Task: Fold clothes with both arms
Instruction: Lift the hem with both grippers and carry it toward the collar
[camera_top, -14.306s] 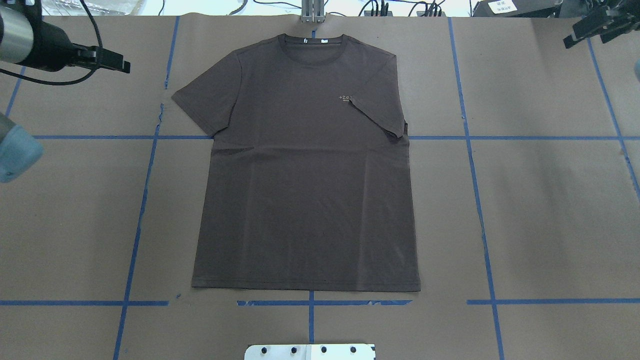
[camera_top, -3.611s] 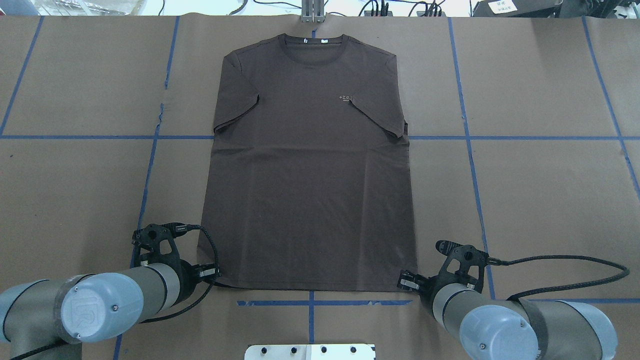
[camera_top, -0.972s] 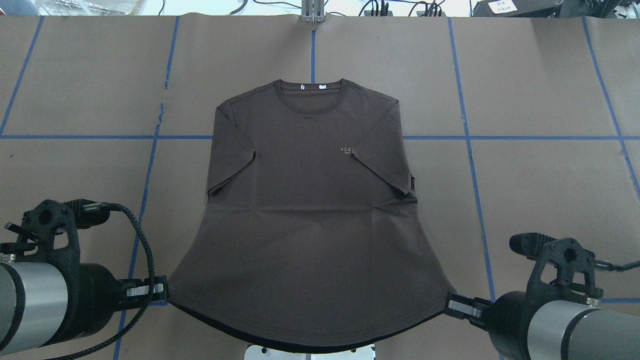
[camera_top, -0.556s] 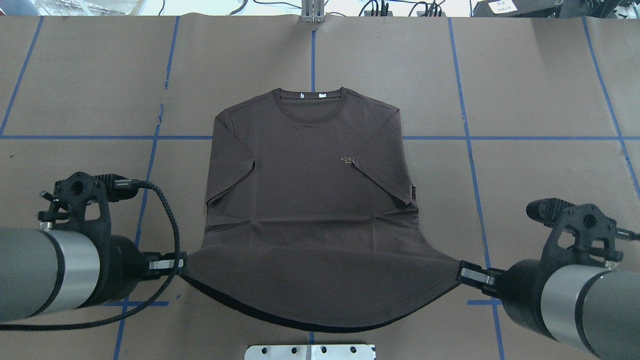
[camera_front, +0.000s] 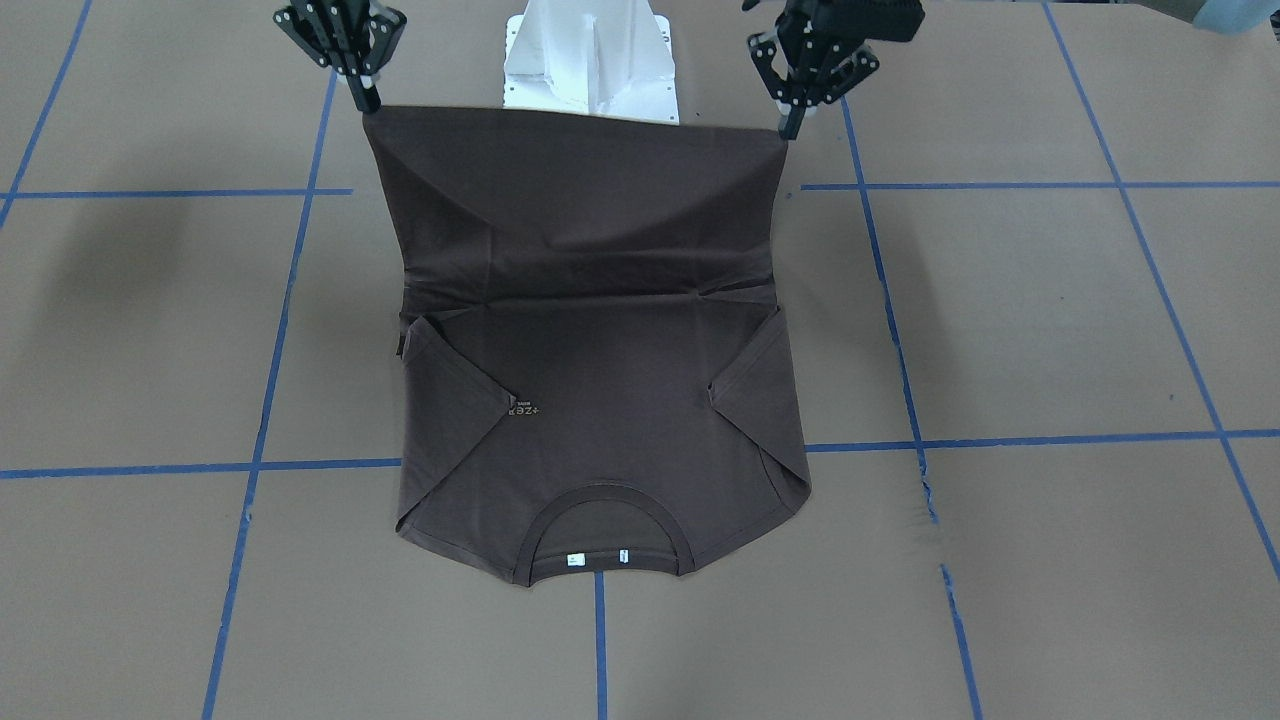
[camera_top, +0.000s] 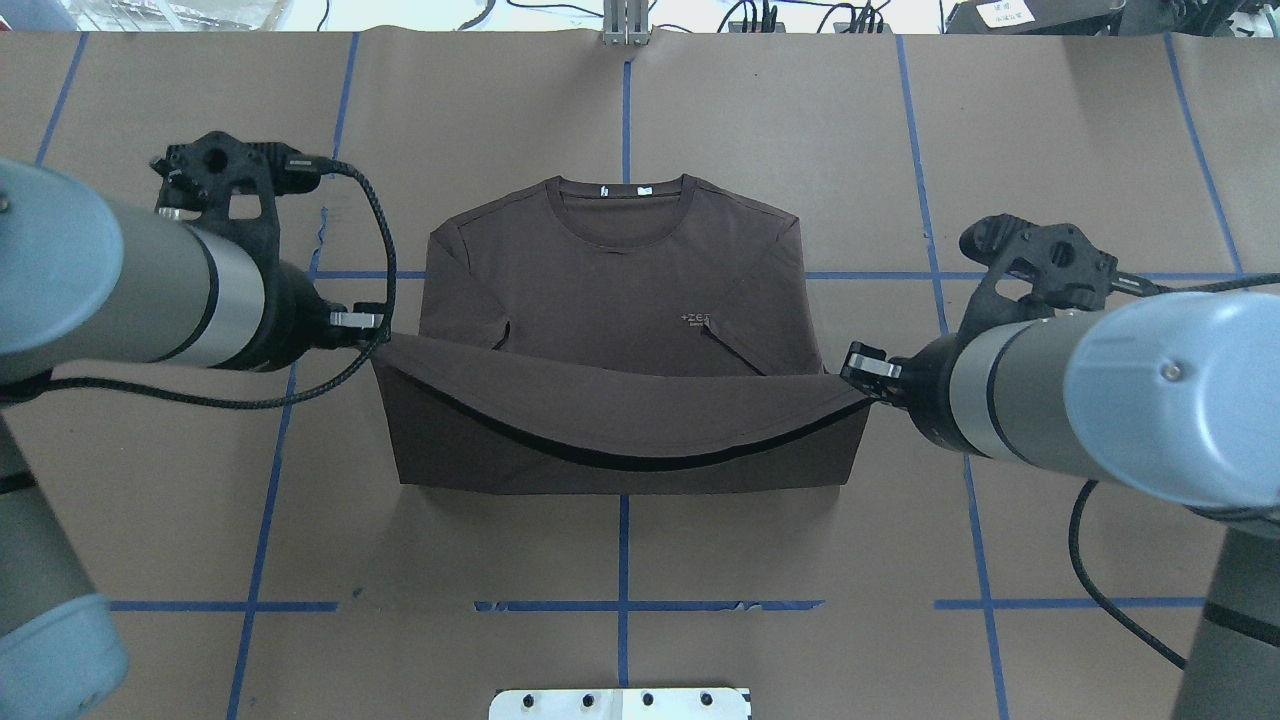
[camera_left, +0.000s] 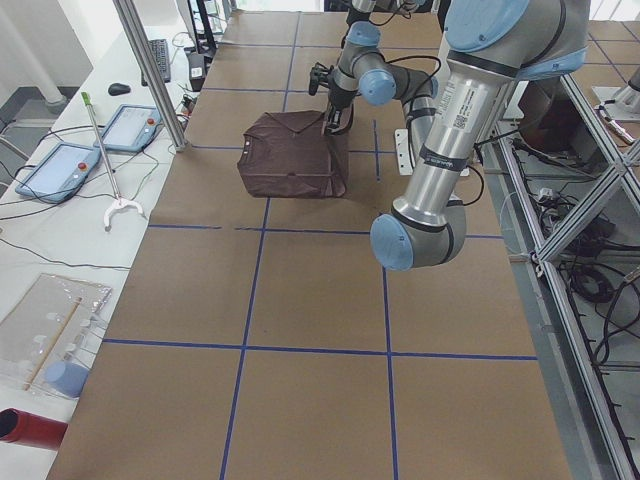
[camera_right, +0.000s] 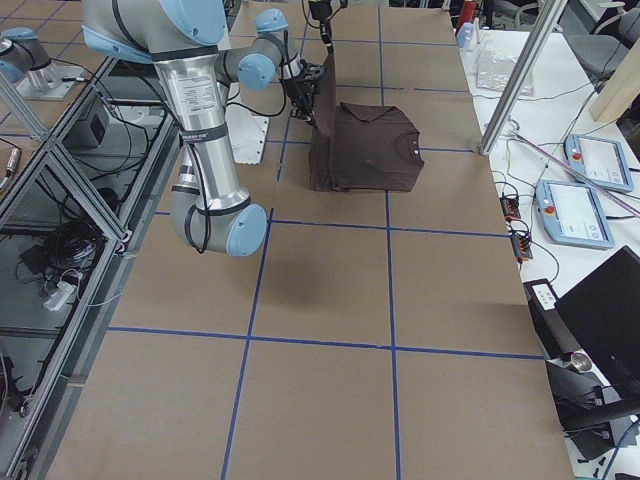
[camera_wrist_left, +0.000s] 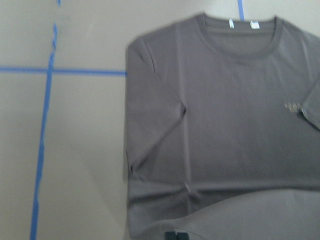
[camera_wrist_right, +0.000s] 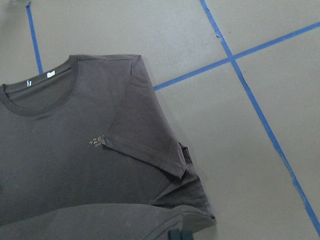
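From where I stand, the worry is the narrow pinch. The left arm (camera_top: 150, 290) and the right arm (camera_top: 1080, 400) each have their jaws closed on one bottom corner of the shirt (camera_top: 620, 270), and nothing supports the hem (camera_top: 620, 400) between them, so it sags in the middle. If one corner slips out of the soft knit, or one arm travels further than the other, I'd expect the fold to land crooked. A slack hem laid down like this could also trap a wrinkle across the chest. The shirt's upper half lies flat on the brown paper surface (camera_top: 1080, 150), collar (camera_top: 620, 215) toward the far edge and both sleeves tucked inward. The lifted half could snag the bunched cloth by the right sleeve (camera_top: 770, 330) and pull it loose. Around it I see only blue tape lines (camera_top: 940, 280), a metal bracket (camera_top: 625, 25) at the far edge and the white base (camera_front: 590, 60) on the robot's side. Tablets (camera_left: 125, 128) sit off on a side bench. Nothing stands between the hem and the collar.
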